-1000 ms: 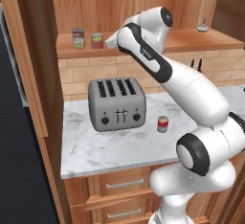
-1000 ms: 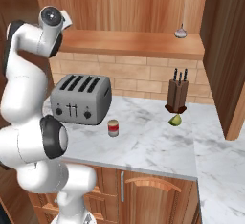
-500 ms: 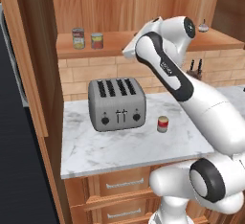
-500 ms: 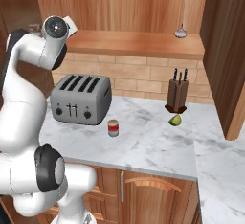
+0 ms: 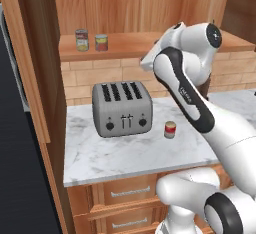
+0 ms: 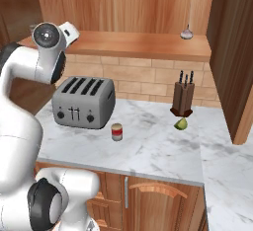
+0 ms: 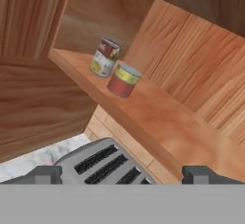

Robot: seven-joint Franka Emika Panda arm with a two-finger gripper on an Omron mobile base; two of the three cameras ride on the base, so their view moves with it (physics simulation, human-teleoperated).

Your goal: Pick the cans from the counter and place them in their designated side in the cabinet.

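My jaws spread wide, empty, up by cabinet (image 5: 150, 8) shelf; red-top can (image 7: 123, 80) on shelf, 2nd can (image 5: 170, 129) on worktop (image 5: 125, 153).

The white arm (image 5: 200, 113) rises from the base at 5 o'clock in the left base view, runs up toward 1 o'clock to a dark-capped joint, then folds back so the hand points toward 8 o'clock. In the right base view the arm (image 6: 20, 126) climbs the left edge, its wrist pointing toward 2 o'clock. The claw (image 7: 122, 174) stands wide open and empty, its two dark fingertips (image 7: 44, 174) far apart at the bottom of the hand view.
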